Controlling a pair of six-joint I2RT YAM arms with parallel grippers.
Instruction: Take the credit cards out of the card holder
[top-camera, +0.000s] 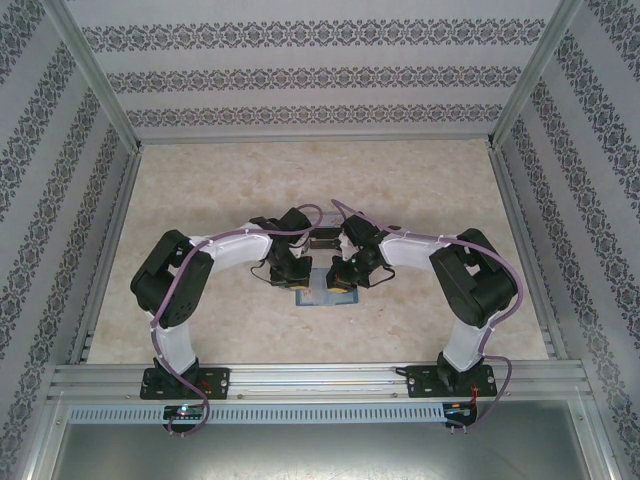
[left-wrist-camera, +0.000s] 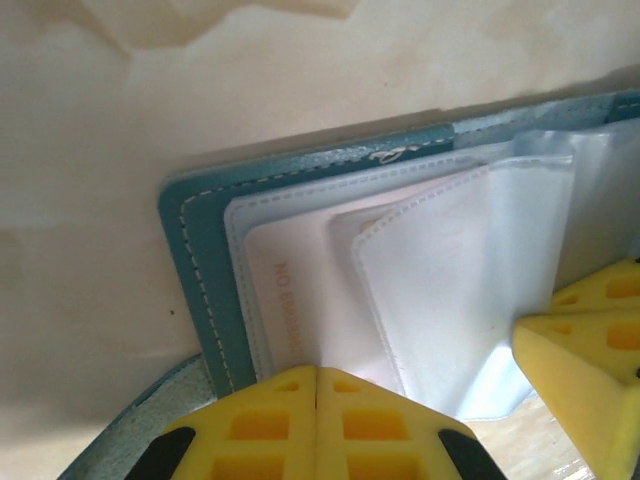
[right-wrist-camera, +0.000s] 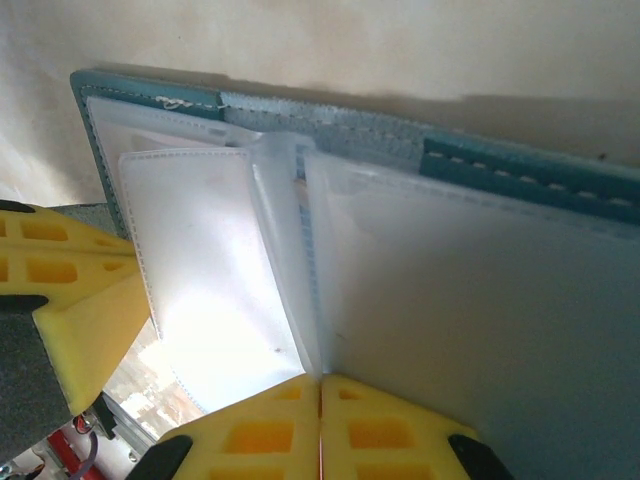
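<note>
The card holder (top-camera: 322, 299) lies open on the table between both arms, teal cover (left-wrist-camera: 200, 270) outside and clear plastic sleeves (left-wrist-camera: 470, 260) fanned inside. A pale credit card (left-wrist-camera: 290, 290) with reddish print sits in a left-hand sleeve. My left gripper (left-wrist-camera: 316, 372) is shut, its tips meeting at that card's near edge; a pinch cannot be told. My right gripper (right-wrist-camera: 320, 378) is shut on a clear sleeve leaf (right-wrist-camera: 285, 250) that stands up from the holder's spine (right-wrist-camera: 330, 125). From above, the left gripper (top-camera: 303, 286) and right gripper (top-camera: 343, 286) almost touch.
A small dark flat thing (top-camera: 322, 240) lies just behind the two wrists. Metal rails (top-camera: 320, 378) run along the near edge, and patterned walls (top-camera: 320, 80) close in the sides and back. Bare marbled tabletop (top-camera: 320, 180) stretches beyond the arms.
</note>
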